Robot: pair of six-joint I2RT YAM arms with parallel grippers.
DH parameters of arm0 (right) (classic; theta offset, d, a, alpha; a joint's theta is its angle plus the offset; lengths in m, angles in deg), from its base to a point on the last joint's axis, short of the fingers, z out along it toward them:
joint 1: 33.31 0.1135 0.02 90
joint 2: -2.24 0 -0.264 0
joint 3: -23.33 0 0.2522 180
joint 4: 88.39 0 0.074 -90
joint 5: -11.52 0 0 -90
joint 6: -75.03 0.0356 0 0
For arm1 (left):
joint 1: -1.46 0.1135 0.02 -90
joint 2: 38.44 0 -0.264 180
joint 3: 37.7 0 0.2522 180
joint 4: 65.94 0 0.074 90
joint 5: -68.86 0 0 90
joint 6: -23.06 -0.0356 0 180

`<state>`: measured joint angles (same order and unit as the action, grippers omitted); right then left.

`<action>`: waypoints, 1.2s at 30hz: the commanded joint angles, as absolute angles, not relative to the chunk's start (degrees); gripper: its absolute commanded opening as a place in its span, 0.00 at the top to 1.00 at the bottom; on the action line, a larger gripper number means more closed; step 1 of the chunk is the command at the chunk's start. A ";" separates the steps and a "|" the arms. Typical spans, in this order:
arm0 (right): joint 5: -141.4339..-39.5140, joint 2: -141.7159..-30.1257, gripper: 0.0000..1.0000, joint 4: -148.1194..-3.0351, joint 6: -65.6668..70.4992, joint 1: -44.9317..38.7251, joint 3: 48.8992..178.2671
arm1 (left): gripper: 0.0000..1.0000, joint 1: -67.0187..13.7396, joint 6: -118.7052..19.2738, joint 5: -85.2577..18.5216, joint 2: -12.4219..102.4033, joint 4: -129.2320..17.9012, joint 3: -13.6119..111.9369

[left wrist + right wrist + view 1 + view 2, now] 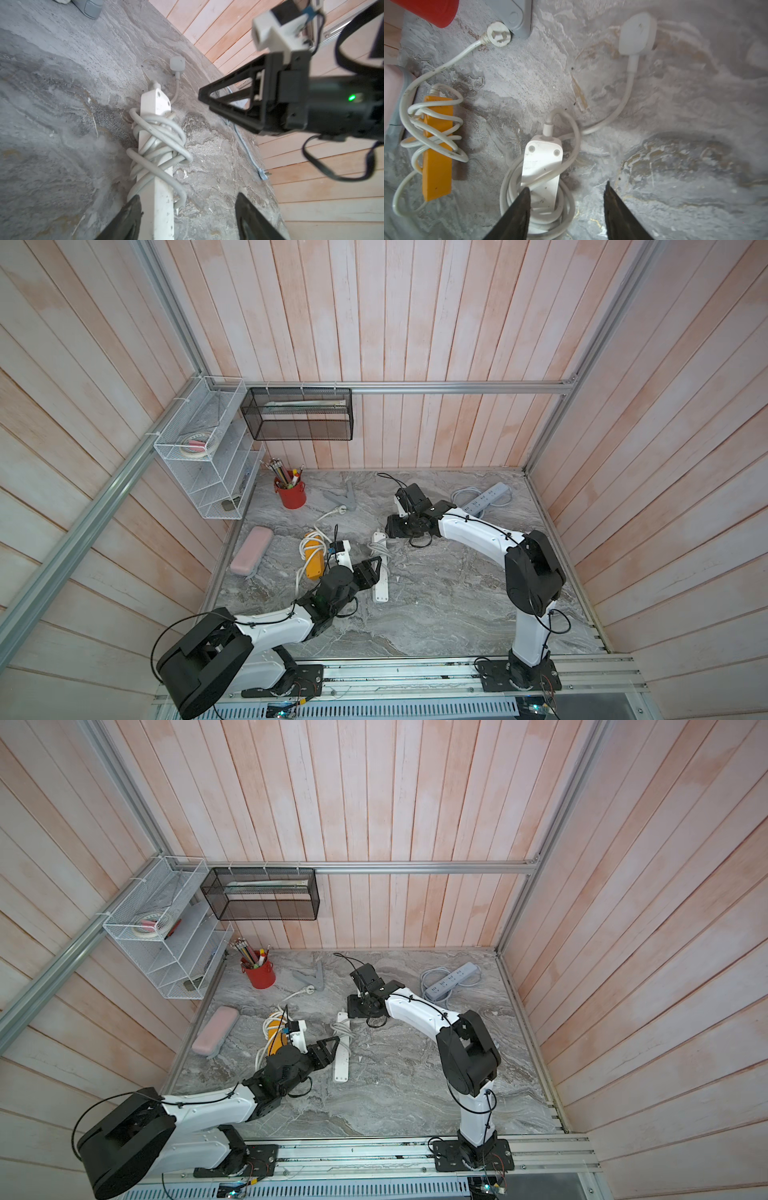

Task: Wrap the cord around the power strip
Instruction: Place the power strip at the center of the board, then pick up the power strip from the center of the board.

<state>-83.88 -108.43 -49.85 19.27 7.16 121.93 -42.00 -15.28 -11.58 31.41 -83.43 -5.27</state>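
Altogether three strips: white power strip [380,588], orange strip [313,566], grey strip [487,499].

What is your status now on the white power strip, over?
Left gripper open, astride white power strip. Right gripper open, empty, over its cord end. Cord wound around strip, plug lying loose on table. Orange power strip beside, apart.

We see the power strip [154,207] run off the left wrist picture's edge, the right gripper [205,102] blurred there, and the red cup [431,10] cropped in the right wrist view
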 commanded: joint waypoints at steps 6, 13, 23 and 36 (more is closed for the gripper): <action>-86.06 -108.53 0.39 -52.86 29.44 10.53 120.98 | 0.27 -40.09 -22.85 -9.01 23.84 -63.66 0.52; -85.48 -109.90 0.37 -50.83 31.42 13.86 119.25 | 0.04 -35.02 -34.65 -7.61 19.19 -52.14 9.30; -77.90 -107.26 0.37 -46.25 25.26 13.71 121.97 | 0.37 -22.10 -46.44 -34.74 20.50 -45.47 17.35; -80.60 -99.18 0.37 -52.85 18.65 3.95 114.17 | 0.24 -31.52 -53.56 -30.93 39.61 -23.58 23.17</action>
